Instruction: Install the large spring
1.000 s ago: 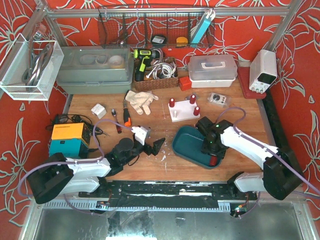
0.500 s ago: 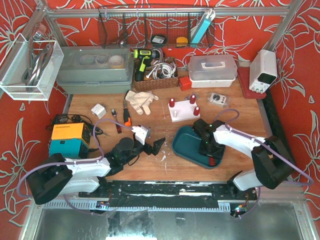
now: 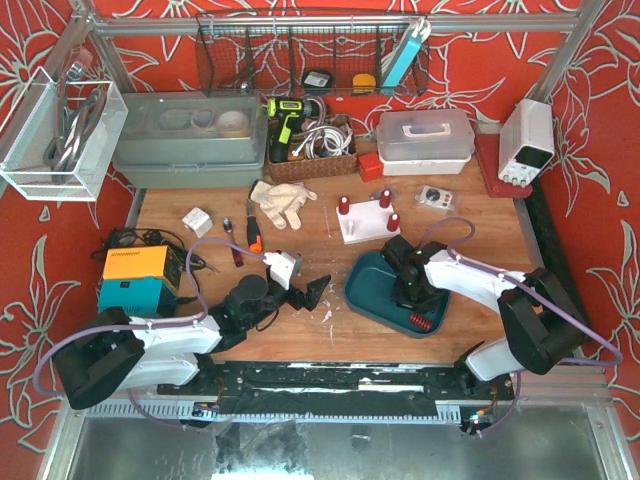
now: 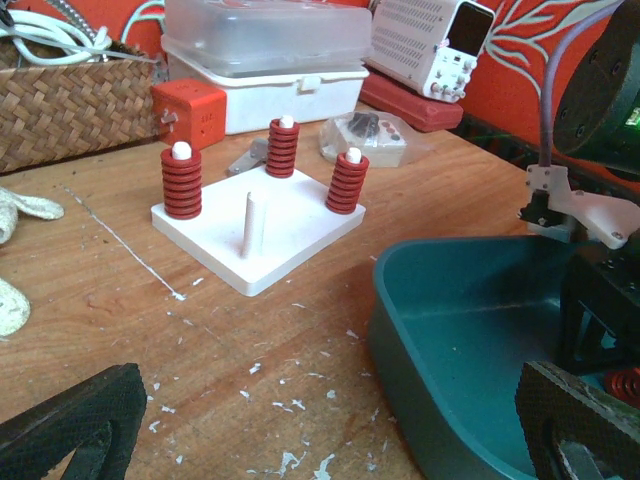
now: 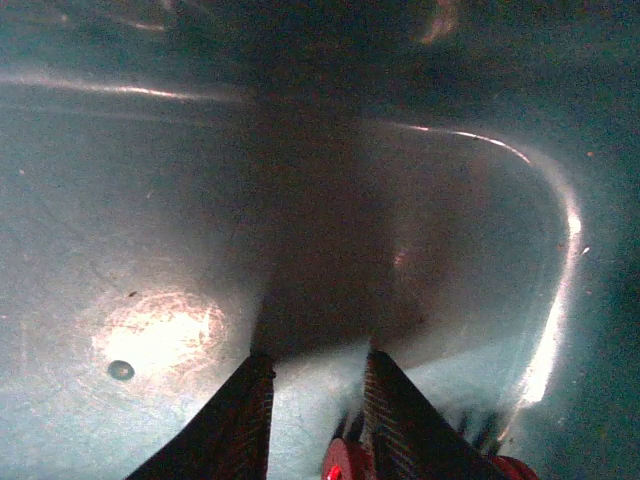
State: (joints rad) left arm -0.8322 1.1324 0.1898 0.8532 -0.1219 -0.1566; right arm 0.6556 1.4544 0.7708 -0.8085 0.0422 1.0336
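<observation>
A red spring [image 3: 421, 320] lies in the near right end of the teal tray [image 3: 365, 285]. My right gripper [image 3: 407, 288] stands inside the tray just behind it. In the right wrist view the fingertips [image 5: 255, 375] rest on the tray floor [image 5: 150, 200], a narrow gap apart with nothing between them; the spring [image 5: 345, 465] shows low beside the right finger. The white peg plate [image 3: 367, 222] carries three red springs and one bare peg [image 4: 253, 225]. My left gripper [image 3: 308, 292] hovers wide open and empty over the wood, left of the tray [image 4: 470, 330].
An orange and teal box [image 3: 140, 278] sits at the left edge. A glove [image 3: 280, 203] and a screwdriver [image 3: 253, 235] lie behind the left arm. A wicker basket [image 3: 310, 150], a white lidded box [image 3: 425, 140] and a power supply [image 3: 527, 140] line the back.
My right gripper has lowered inside the tray, and its jaws have narrowed. The left arm has stayed still.
</observation>
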